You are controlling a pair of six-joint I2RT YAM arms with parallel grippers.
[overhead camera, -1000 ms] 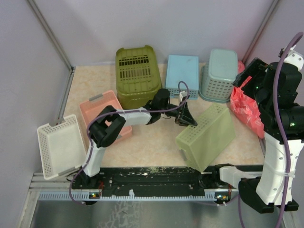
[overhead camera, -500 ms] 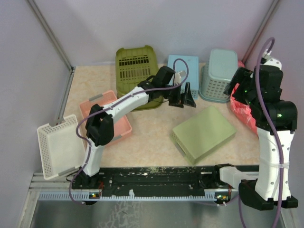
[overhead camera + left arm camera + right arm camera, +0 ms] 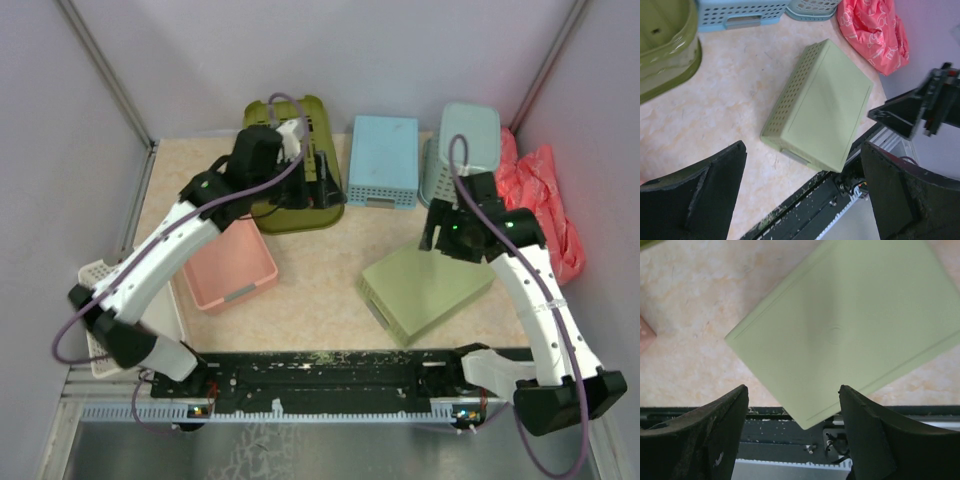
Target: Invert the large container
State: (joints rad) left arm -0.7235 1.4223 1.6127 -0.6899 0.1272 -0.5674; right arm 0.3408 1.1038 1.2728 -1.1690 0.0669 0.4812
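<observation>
A deep olive-green tub stands at the back left with its slotted face up; its wall (image 3: 662, 45) fills the top left corner of the left wrist view. My left gripper (image 3: 320, 175) hovers at the tub's right end, wide open (image 3: 803, 150) with nothing between its fingers and clear of the tub. My right gripper (image 3: 450, 238) hangs open (image 3: 792, 390) just above the large container, a shallow pale-green tray (image 3: 428, 285), which lies bottom up and flat on the table.
A light-blue basket (image 3: 384, 160) and a teal mesh basket (image 3: 462, 150) stand bottom up along the back. A red bag (image 3: 545, 195) lies at the right wall. A pink tray (image 3: 228, 265) and a white basket (image 3: 95, 275) sit at the left, under my left arm.
My left arm has swung from beside the pale-green tray back to the olive tub and opened wide. The tilted tray has dropped flat. My right arm has come down over it.
</observation>
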